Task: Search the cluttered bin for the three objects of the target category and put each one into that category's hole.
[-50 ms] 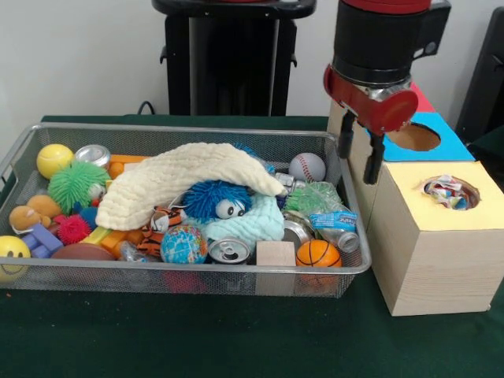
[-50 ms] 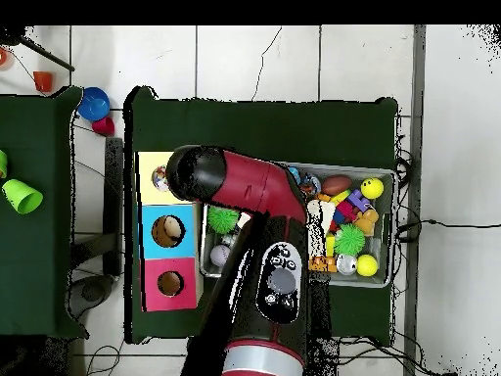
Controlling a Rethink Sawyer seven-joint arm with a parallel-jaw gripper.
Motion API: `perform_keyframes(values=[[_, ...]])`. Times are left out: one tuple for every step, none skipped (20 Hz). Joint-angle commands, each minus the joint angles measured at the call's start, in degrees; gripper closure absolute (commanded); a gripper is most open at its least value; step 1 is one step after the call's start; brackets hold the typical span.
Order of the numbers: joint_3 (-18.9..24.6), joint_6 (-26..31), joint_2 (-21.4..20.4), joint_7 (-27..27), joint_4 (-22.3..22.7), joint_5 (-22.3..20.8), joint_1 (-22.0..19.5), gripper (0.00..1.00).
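At the wire mesh bin's (image 1: 189,142) right end I see the hand (image 1: 359,157), black fingers spread and empty, beside the wooden sorting box (image 1: 437,248). Crumpled wrappers (image 1: 446,191) fill its yellow hole. Overhead, the red arm (image 2: 250,186) hides the hand but shows three holes.

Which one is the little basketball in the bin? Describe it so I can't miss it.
Start at the wire bin and go to its front corner nearest the wooden box. The basketball sits against the front mesh there, right of a plain wooden block. It is the only orange ball with black seam lines.
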Motion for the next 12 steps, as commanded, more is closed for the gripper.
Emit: perform_keyframes(values=[[0.44, 6.61, 0.26, -5.6, 0.95, -7.3, -3.07, 0.0], [0.64, 5.38, 0.24, -6.79, 1.68, -8.21, -3.89, 0.0], [1.26, 3.99, 0.15, -8.1, 2.61, -9.06, -4.95, 0.0], [1.43, 2.68, 0.14, -9.32, 3.23, -10.31, -5.89, 0.0], [1.85, 1.46, 0.02, -10.45, 4.02, -11.36, -6.87, 0.0], [2.28, 0.22, -0.18, -11.7, 4.76, -12.55, -7.93, 0.0], [2.51, -1.24, -0.22, -12.76, 5.4, -13.98, -8.92, 0.0], [2.92, -2.6, 0.09, -13.7, 5.51, -15.28, -10.05, 0.0], [3.65, -4.09, 0.06, -14.79, 6.35, -16.42, -11.43, 0.0], [4.15, -5.94, -0.14, -15.74, 7.19, -17.95, -12.49, 0.0], [4.85, -6.95, -0.33, -16.6, 7.92, -19.09, -13.72, 0.0], [5.61, -7.97, -0.73, -17.23, 8.93, -20.15, -14.73, 0.0]])
